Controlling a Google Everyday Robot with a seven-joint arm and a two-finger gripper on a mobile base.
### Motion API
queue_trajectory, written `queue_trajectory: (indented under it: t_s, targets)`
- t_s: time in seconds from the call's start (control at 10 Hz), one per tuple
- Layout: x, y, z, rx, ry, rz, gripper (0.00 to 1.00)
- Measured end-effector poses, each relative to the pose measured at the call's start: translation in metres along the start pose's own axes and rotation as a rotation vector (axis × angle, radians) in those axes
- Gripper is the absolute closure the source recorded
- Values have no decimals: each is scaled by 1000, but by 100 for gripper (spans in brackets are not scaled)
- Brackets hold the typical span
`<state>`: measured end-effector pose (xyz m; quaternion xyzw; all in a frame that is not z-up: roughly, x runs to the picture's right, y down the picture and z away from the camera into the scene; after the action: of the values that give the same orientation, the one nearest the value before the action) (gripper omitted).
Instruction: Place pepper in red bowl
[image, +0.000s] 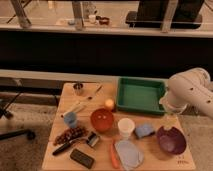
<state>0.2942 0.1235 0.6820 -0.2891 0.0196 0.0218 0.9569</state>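
The pepper (114, 155), slim and orange-red, lies near the table's front edge, against the left side of a grey-blue cloth (129, 154). Behind it, mid-table, stands the red bowl (102, 120) with nothing large inside. My white arm (192, 91) comes in from the right. The gripper (170, 119) hangs off its lower end, open and holding nothing, high above the table near the far rim of the purple bowl (171, 141). It is well to the right of both the pepper and the red bowl.
A green tray (141, 95) sits at the back right, with a small yellow fruit (109, 103) beside it. A white cup (126, 127) and a blue sponge (144, 131) stand right of the red bowl. To the left are a blue cup (71, 119), grapes (70, 135), a metal cup (78, 88) and a black block (82, 158).
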Motion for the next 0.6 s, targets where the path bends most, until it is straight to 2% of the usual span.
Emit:
queue_trajectory:
  t_s: [0.3, 0.6]
  targets:
    - [-2, 9, 4, -10, -22, -30, 20]
    - [-7, 21, 5, -27, -82, -67, 20]
